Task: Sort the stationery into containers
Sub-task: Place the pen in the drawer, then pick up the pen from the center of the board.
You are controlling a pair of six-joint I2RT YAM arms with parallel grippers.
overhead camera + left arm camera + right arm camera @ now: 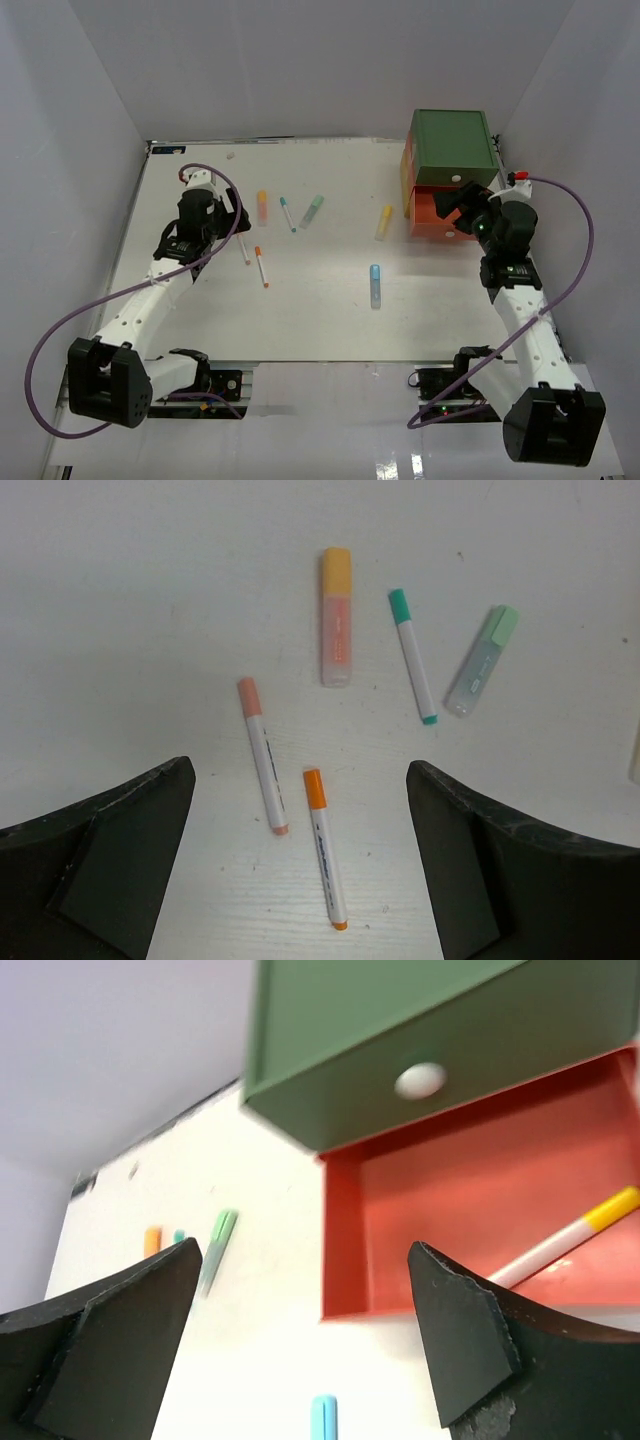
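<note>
Where pale grey walls close round the white table (320, 320), the top view shows the green drawer (452, 145) stacked over the open orange-red drawer (430, 215) at the far right corner. A yellow highlighter (384, 221) and a blue highlighter (375, 283) lie loose nearby.

From the left wrist, the left gripper (300, 770) stands wide and empty above an orange pen (325, 845) and a pink-ended pen (262, 755).

From the right wrist, the right gripper (305, 1250) gapes wide, holding nothing, before the orange-red drawer, where a yellow-ended pen (570, 1235) lies.
</note>
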